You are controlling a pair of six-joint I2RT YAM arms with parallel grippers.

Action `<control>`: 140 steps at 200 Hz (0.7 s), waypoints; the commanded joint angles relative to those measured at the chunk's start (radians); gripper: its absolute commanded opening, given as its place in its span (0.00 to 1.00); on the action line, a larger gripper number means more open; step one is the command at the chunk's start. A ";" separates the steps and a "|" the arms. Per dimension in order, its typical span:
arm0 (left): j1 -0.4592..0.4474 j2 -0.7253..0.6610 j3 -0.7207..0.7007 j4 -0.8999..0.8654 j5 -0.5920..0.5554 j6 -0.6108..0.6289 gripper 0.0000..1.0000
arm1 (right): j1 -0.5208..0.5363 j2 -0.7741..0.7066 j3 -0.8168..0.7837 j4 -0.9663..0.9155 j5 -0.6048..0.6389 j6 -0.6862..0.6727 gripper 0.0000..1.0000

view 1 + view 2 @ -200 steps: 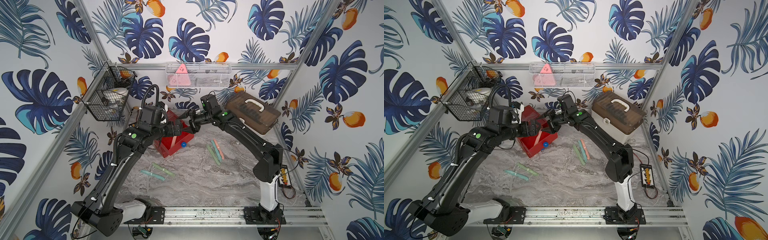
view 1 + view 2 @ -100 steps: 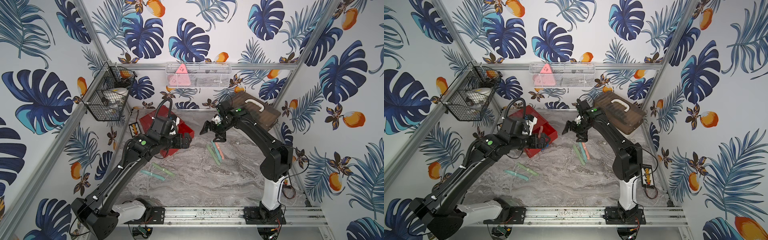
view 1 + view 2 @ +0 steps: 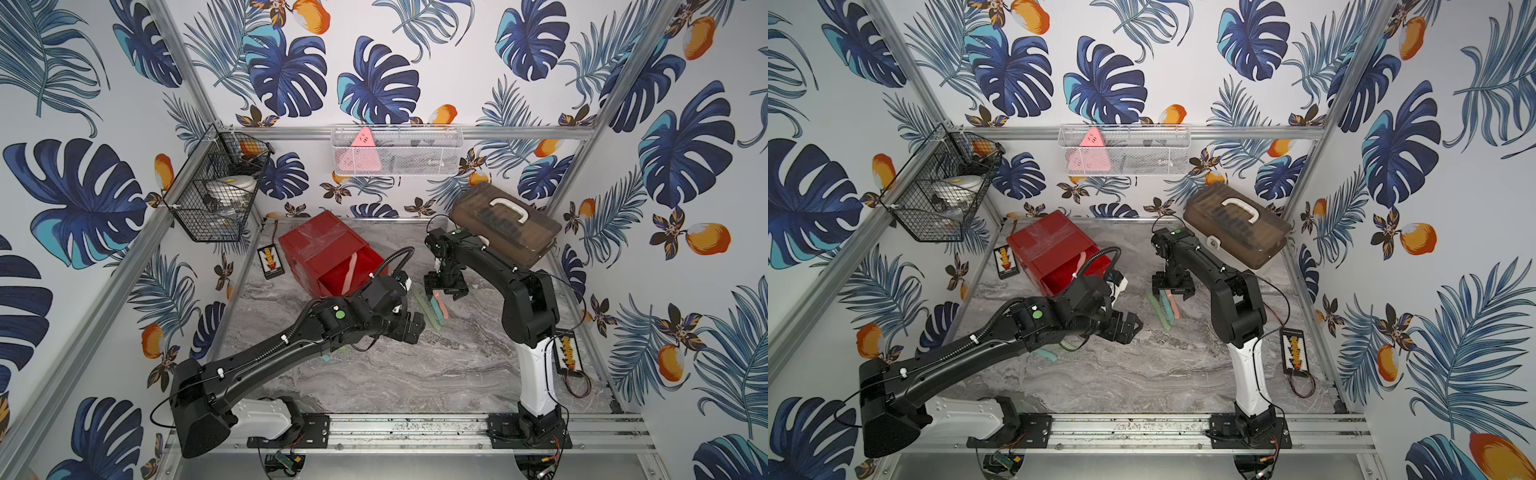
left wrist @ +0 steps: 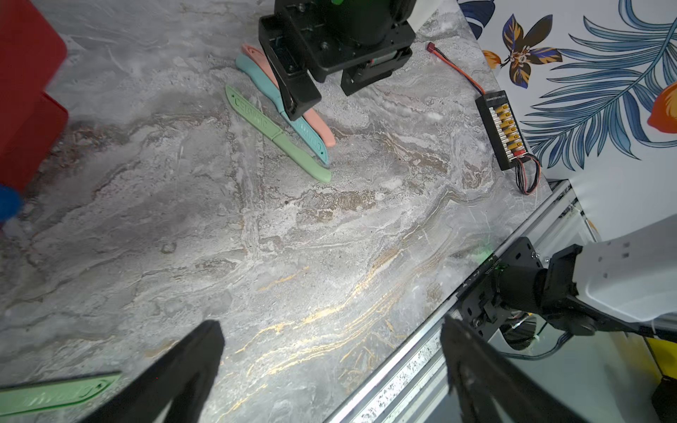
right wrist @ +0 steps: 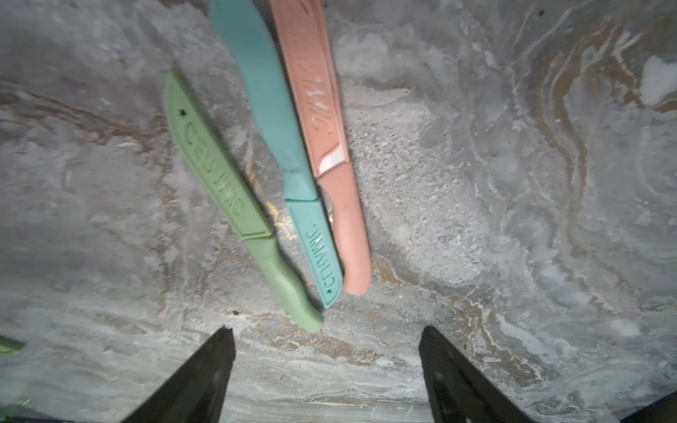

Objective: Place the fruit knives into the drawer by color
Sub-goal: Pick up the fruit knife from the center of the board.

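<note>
Right hand [image 5: 326, 333] above green knife [image 5: 219, 175], teal knife [image 5: 271, 110], pink knife [image 5: 322, 110], 3 side by side on counter [image 5: 513, 219]. Left hand [image 4: 328, 322] near red drawer chest [image 3: 320, 245]. Both hands spread, empty.

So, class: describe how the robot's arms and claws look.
The left arm and right arm are black jointed links on white base segments, each with a green dot. A ribbed black hose loops along the left arm. The left claw and right claw each have two black tapering fingers.

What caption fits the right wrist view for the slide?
Open right tool poised over green knife, teal knife and pink knife lying side by side on the marble tabletop.
</note>
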 commanded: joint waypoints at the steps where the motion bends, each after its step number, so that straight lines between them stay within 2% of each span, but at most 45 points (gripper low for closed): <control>1: -0.010 -0.021 -0.044 0.084 -0.020 -0.077 0.99 | -0.008 0.025 0.005 0.025 0.066 -0.036 0.75; 16: -0.010 -0.024 -0.053 0.078 -0.016 -0.077 0.99 | -0.014 0.046 0.018 0.033 0.072 -0.045 0.72; 38: -0.010 -0.020 -0.041 0.047 -0.026 -0.053 0.99 | -0.025 0.078 0.036 0.036 0.076 -0.057 0.61; 55: -0.011 -0.024 -0.041 0.039 -0.027 -0.045 0.99 | -0.032 0.094 0.040 0.048 0.069 -0.065 0.60; 71: -0.011 -0.024 -0.042 0.034 -0.028 -0.042 0.99 | -0.036 0.113 0.049 0.053 0.071 -0.070 0.53; 140: -0.009 -0.012 -0.062 0.054 -0.021 -0.052 0.99 | -0.037 0.174 0.087 0.071 0.073 -0.090 0.52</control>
